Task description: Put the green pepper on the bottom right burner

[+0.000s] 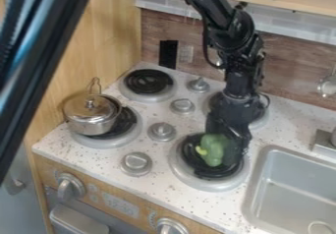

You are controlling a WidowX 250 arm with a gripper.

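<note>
The green pepper is at the bottom right burner, near the front edge of the counter; whether the gripper pinches it cannot be determined. Recommended: confirm support from the coil, release gently, lift straight up. Count: one pepper, four burners, one lidded pot, four countertop knobs, two front-panel knobs, one sink.

Toy kitchen: stove burners with knobs, lidded pot, sink, oven front below, tile strip on wall.
</note>
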